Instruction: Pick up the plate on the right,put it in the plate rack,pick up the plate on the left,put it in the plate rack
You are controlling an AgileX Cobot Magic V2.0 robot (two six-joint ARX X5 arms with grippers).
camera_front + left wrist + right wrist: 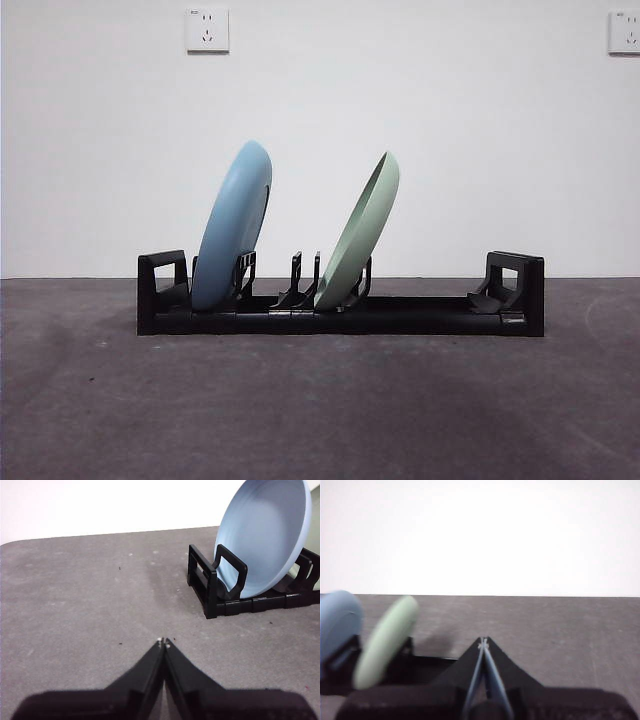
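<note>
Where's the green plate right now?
In the front view, the green plate stands tilted in the plate rack near its middle, right of the blue plate, apart from it.

Pale blue plate [233, 228], pale green plate [361, 235], black plate rack [420, 318], grey table [320, 410], white wall [400, 100].

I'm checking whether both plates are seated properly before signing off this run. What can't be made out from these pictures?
- Front view: the prongs of the plate rack hide the foot of the blue plate and of the green plate.
- Left wrist view: the picture's edge cuts off most of the rack; the green plate is a sliver.
- Right wrist view: blurred; the right gripper covers the rack's near part.
</note>
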